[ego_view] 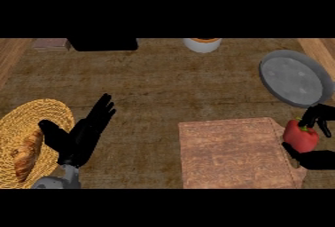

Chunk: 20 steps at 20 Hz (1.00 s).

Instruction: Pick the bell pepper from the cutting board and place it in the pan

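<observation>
Brown countertop (163, 88) holds a cutting board (235, 153) lower right and a pan (292, 79) upper right. Between them, the right hand (321, 159) grips the red bell pepper (301, 136); the left hand (82, 133) rests open lower left.

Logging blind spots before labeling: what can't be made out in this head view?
Bell pepper: right hand curls round it, hiding its right side; lifted or resting, cannot tell.
Pan: no handle can be made out near the view's right edge.
White container and black object: cut off at the view's top edge; identity unclear.
Basket: cut by the left edge, partly behind the left hand.
</observation>
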Motion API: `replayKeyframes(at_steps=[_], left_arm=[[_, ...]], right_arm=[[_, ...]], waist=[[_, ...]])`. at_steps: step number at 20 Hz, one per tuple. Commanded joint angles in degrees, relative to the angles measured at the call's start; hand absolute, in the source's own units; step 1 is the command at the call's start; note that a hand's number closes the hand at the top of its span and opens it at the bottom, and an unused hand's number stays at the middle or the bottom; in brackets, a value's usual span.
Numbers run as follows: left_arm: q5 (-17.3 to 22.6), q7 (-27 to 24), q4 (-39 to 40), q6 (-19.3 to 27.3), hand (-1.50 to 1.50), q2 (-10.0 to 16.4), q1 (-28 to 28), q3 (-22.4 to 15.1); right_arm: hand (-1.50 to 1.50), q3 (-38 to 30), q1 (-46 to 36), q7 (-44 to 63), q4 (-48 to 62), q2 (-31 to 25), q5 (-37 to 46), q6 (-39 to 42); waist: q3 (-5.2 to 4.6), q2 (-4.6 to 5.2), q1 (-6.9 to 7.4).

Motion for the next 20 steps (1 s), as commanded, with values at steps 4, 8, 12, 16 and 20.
replayKeyframes(at_steps=[4,8,12,16,20], left_arm=[[0.8,0.3,2.8,-2.7,0.0,-0.8,-3.3,1.2],[-0.2,2.1,0.8,-2.4,0.0,-1.1,-2.5,0.0],[-2.1,0.1,3.1,-1.7,0.0,-1.8,-3.0,-0.1],[-1.5,1.2,3.2,-2.5,0.0,-2.6,-4.4,-0.7],[-1.6,-0.9,2.1,-3.6,0.0,-2.9,-2.4,-1.2]], right_arm=[[1.5,-6.1,-11.4,-13.3,23.7,-2.3,4.8,-4.6],[1.5,-7.8,-20.0,-21.9,40.6,-0.8,7.0,-10.7],[1.5,-11.3,-26.7,-22.6,50.3,1.8,8.5,-20.5],[1.5,-15.4,-35.8,-25.3,63.8,-0.5,7.3,-22.6],[1.5,-17.7,-39.6,-31.8,73.6,-2.3,7.1,-24.7]], waist=[[-0.09,0.3,2.08],[-0.03,0.45,2.84],[0.01,0.73,3.28],[0.1,1.26,4.25],[0.17,1.6,5.17]])
